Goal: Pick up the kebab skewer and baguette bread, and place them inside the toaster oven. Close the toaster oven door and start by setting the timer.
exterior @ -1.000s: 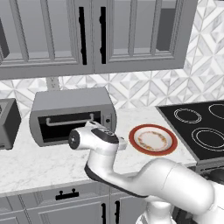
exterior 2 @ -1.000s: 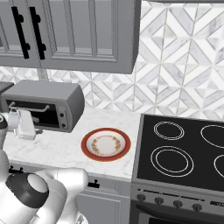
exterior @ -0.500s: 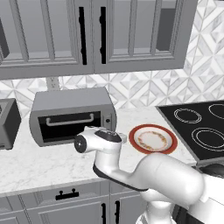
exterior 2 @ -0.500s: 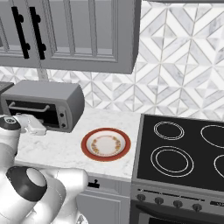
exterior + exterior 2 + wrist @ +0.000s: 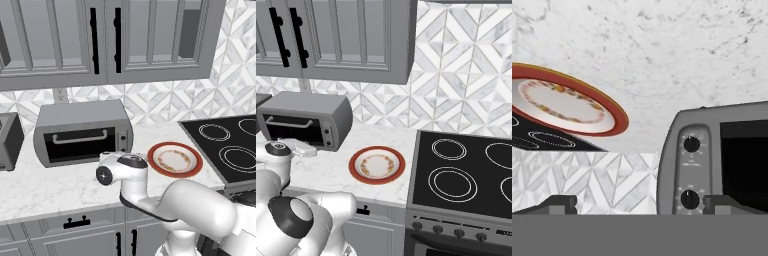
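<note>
left base view: toaster oven (image 5: 82, 134) at centre left on counter (image 5: 50, 185), toaster oven door (image 5: 80, 144) shut; red-rimmed plate (image 5: 175, 159) at centre right. gripper (image 5: 639, 205) spread wide, holding nothing.

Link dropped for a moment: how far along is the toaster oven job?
The plate is empty and the toaster oven door looks shut, so loading seems done; the dark glass hides the inside. In hand: the open fingers face the knob panel. Left: setting the timer.

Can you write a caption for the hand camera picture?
Upside-down view: open gripper faces the toaster oven knobs, empty plate nearby.
</note>
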Robot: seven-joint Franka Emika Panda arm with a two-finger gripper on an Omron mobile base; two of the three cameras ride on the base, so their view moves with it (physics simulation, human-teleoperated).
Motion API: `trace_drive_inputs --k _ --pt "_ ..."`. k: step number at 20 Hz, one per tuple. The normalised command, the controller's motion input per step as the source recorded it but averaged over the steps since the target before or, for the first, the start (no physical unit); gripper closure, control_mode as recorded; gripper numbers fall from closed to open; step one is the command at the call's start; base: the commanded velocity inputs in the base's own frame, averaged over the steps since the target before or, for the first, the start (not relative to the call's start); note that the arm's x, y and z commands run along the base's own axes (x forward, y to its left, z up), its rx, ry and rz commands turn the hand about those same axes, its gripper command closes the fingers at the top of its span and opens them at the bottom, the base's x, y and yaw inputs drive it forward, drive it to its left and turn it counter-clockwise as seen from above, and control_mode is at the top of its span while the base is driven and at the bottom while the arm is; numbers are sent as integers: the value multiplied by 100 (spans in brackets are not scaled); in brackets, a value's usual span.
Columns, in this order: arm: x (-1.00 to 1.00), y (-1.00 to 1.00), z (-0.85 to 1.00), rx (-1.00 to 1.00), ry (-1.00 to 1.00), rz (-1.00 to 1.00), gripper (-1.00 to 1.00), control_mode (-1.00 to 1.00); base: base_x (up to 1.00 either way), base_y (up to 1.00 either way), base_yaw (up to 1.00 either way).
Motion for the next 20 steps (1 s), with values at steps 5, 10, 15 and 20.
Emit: trace_drive_inputs --k 5,10,15,20 --pt "33 0 -18 -1 0 0 -100 -100 0 0 0" --pt "21 0 -15 0 0 0 -100 -100 0 0 0" --pt "1 0 -12 0 -1 0 -100 -100 0 0 0" --pt "8 0 -9 0 -3 0 -100 -100 0 0 0"
